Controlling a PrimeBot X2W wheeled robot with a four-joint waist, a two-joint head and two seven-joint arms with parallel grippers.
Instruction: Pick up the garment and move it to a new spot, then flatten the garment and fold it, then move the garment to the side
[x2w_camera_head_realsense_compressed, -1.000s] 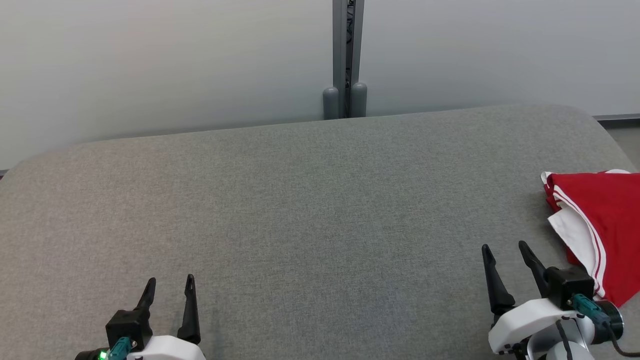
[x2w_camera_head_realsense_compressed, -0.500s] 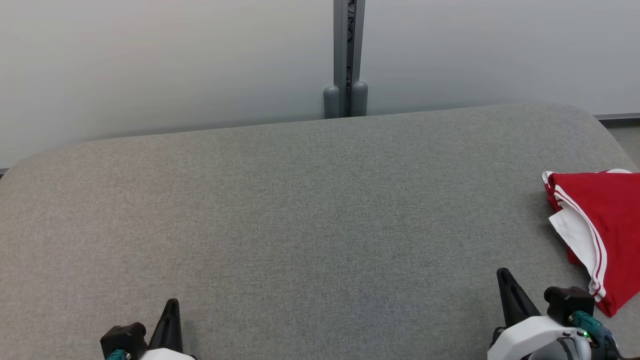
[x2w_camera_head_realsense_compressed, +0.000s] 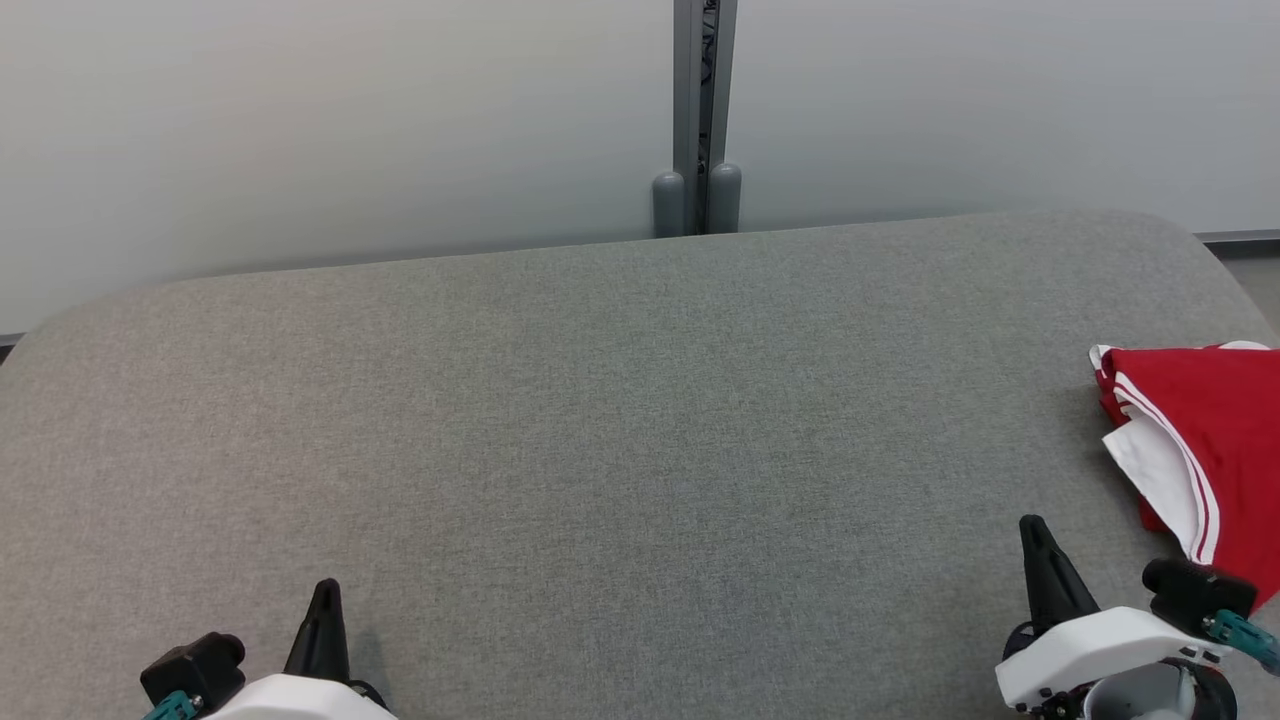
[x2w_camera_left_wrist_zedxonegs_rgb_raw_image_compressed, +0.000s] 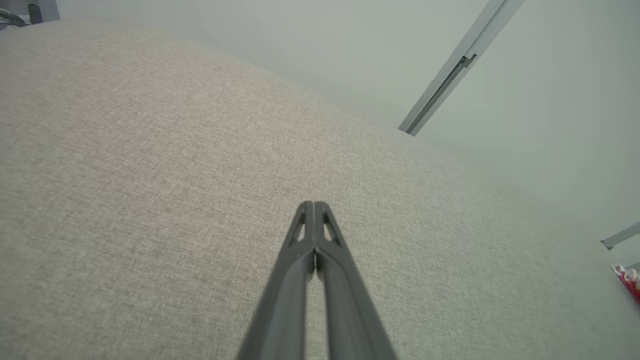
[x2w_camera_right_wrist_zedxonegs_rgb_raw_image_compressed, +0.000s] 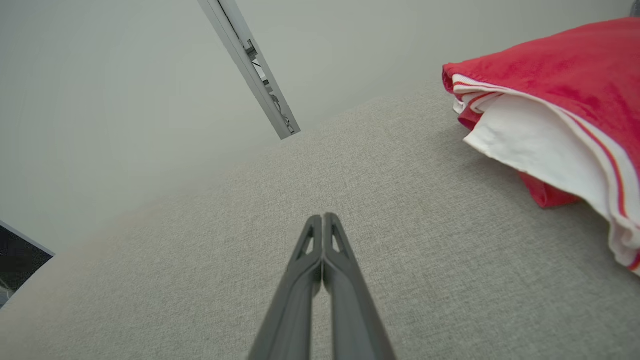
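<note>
grey bench (x2w_camera_head_realsense_compressed: 600, 400) carries the garment (x2w_camera_head_realsense_compressed: 1210, 440) at its right edge, red over white, doubled over itself, lying to the side as the task's last clause wants. left end effector (x2w_camera_left_wrist_zedxonegs_rgb_raw_image_compressed: 312, 205) and right end effector (x2w_camera_right_wrist_zedxonegs_rgb_raw_image_compressed: 324, 216), both spread a second ago, are now fully closed on nothing, clear of the cloth; judged a stand-down, not a grasp.

the garment (x2w_camera_head_realsense_compressed: 1205, 430), up and to the right of the right gripper (x2w_camera_head_realsense_compressed: 1032, 530) fingers, runs off the right edge of the head view, so its far part and full outline cannot be told; the right wrist view crops it there too. far right of the left gripper (x2w_camera_left_wrist_zedxonegs_rgb_raw_image_compressed: 313, 205) fingers, a red and white sliver (x2w_camera_left_wrist_zedxonegs_rgb_raw_image_compressed: 627, 277) at the picture's edge is too small to make out. both grippers' bodies are cut by the head view's bottom edge.
</note>
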